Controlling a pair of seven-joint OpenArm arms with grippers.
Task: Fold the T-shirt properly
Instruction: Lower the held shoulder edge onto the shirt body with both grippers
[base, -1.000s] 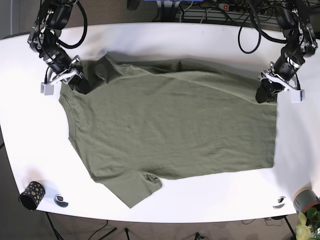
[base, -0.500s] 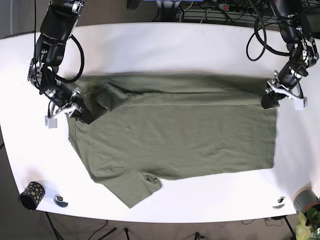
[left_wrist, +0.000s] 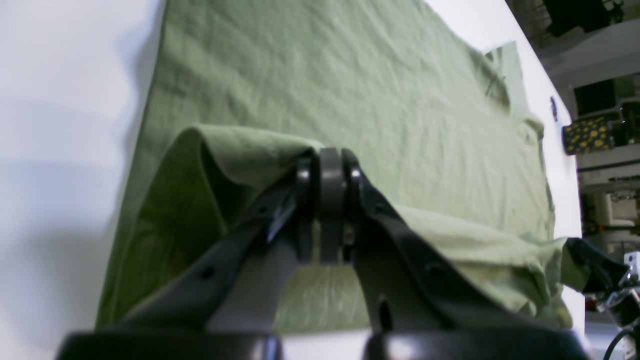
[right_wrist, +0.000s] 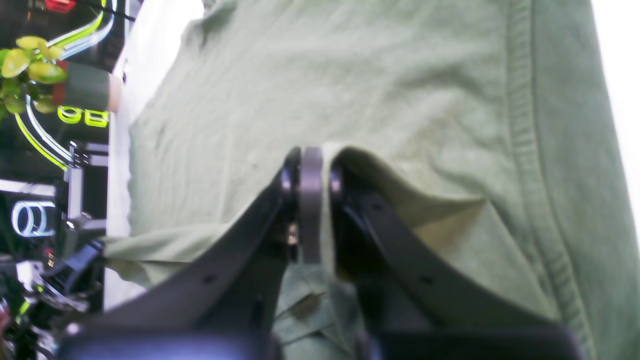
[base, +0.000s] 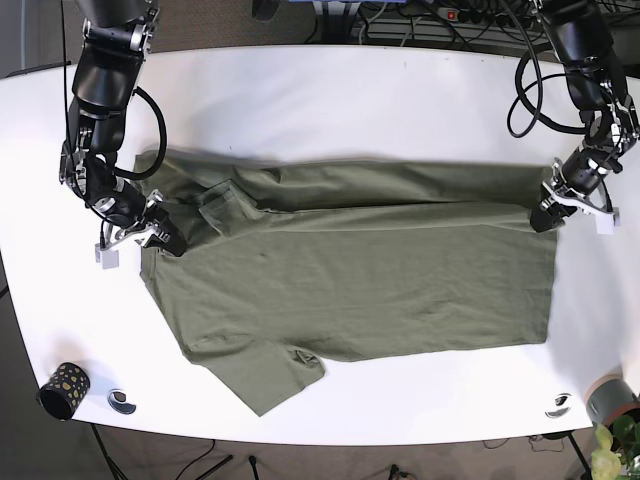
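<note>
An olive green T-shirt (base: 350, 280) lies on the white table (base: 350, 100), its far edge folded forward over the body. One sleeve points to the front left. My left gripper (base: 548, 215) is shut on the folded edge at the shirt's right end; the left wrist view shows its fingertips (left_wrist: 325, 170) pinching a raised fold of the cloth (left_wrist: 350, 75). My right gripper (base: 160, 235) is shut on the edge near the collar at the left end; the right wrist view shows it (right_wrist: 307, 165) pinching cloth (right_wrist: 350, 75) beside a hem seam.
A black cup with yellow dots (base: 64, 390) and a small round object (base: 122, 402) sit at the front left corner. Another small object (base: 558, 405) and a potted plant (base: 612, 420) are at the front right. Cables (base: 420, 15) run behind the table.
Both grippers have moved toward the table's front, pulling the shirt's far edge with them. The fold over the body has grown wider.
</note>
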